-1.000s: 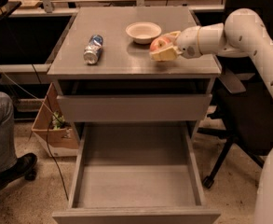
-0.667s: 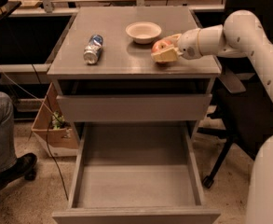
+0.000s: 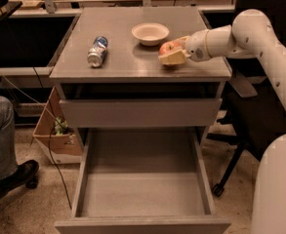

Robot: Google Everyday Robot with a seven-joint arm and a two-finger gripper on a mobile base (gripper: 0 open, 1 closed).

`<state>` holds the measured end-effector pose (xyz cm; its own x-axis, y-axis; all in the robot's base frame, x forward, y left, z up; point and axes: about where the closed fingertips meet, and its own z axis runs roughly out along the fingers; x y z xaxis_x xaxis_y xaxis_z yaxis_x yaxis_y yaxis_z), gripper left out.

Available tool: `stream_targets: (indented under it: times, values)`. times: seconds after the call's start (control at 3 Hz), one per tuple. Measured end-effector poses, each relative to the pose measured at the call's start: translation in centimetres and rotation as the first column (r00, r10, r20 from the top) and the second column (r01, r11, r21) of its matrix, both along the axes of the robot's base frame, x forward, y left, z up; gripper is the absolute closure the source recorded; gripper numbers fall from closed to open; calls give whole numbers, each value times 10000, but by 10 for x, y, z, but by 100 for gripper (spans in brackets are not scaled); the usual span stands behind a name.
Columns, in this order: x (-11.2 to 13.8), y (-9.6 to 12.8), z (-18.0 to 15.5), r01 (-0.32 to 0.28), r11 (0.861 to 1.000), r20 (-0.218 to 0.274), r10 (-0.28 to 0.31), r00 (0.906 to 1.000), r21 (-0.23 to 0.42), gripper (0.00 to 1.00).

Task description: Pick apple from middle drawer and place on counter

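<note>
Lately lowered: the gripper [image 3: 174,55], opening about the apple [image 3: 169,47], had sunk a shade onto the bench [image 3: 128,63] just beside the bowl [image 3: 150,33], the middle drawer [image 3: 142,194] standing open below; placement judged nearly done, release under way.

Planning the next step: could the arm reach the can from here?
Probably yes: the gripper is releasing the apple on the counter, and only bare counter lies between it and the can.
</note>
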<state>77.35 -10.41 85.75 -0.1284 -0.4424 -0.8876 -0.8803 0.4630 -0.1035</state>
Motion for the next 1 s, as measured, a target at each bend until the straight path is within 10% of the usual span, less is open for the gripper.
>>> stream_targets:
  times: [0.67,1.0]
  values:
    - [-2,-11,-19,77,9999,-473,-80,9988,-67,0]
    - [-8,-18,-22,-28,10000,-511,28,9987,-4,0]
